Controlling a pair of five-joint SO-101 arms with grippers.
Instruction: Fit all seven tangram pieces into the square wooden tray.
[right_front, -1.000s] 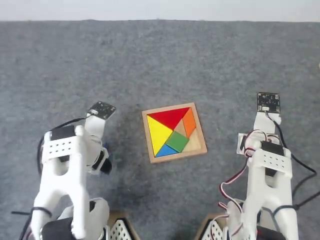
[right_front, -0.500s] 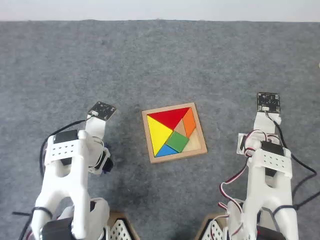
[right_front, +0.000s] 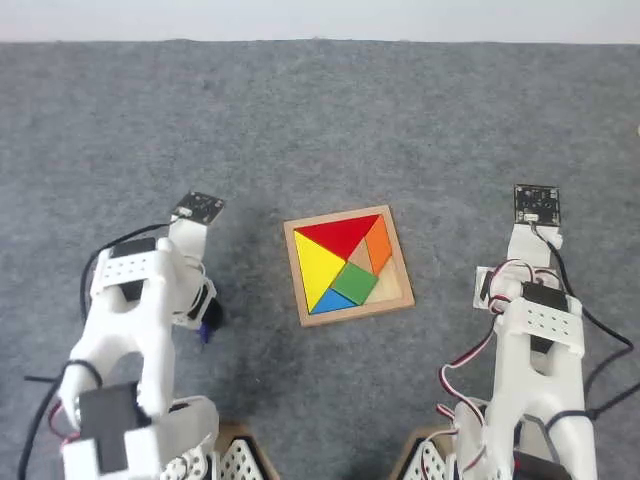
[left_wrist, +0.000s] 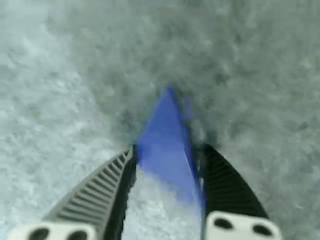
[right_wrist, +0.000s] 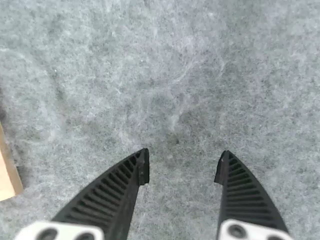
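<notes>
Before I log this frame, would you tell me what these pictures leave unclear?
Dark blue triangular piece: blurred in the left wrist view; mostly under the left arm in the high view.
Square wooden tray: cut off at the right wrist view's edge.
Tray's pale corner nearest the right arm: bare floor or pale piece, too small in the high view.

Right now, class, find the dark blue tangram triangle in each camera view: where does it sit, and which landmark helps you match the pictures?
High view: the dark blue triangle peeks out under the left gripper, on the left arm's side of the wooden tray.
Left wrist view: dark blue triangle lying between that gripper's open fingers.
Right wrist view: here are the open right gripper and a corner of the wooden tray.
Shared landmark: the grey mat.
</notes>
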